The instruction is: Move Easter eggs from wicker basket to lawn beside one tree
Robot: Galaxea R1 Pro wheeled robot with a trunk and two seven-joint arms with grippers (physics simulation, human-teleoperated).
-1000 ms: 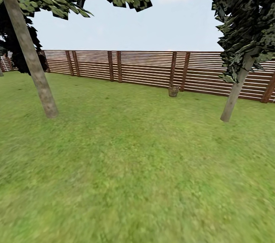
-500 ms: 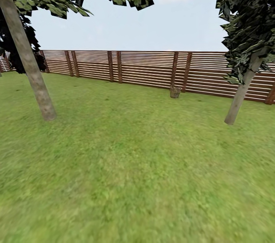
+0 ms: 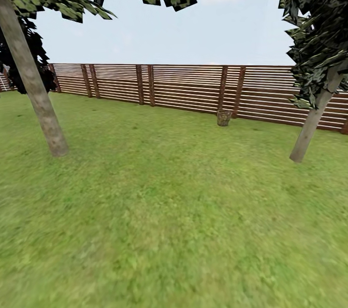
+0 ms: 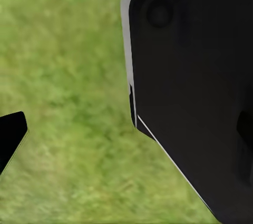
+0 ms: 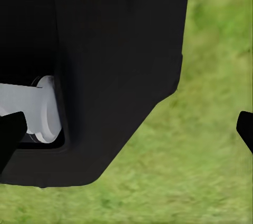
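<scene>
My wicker basket (image 3: 224, 117) stands far across the lawn (image 3: 169, 211) by the fence (image 3: 183, 86); both my pincers gape over grass.

left wrist view: big matte black body panel (image 4: 200, 87) with rounded corner, thin pale grey edge line, faint round recess near its corner. black fingertip (image 4: 10, 134) at frame edge. right wrist view: matte black housing (image 5: 105, 60), rounded lower corners, light grey cylinder (image 5: 37, 109) in a cutout. black fingertips (image 5: 245, 128) at both edges.
</scene>
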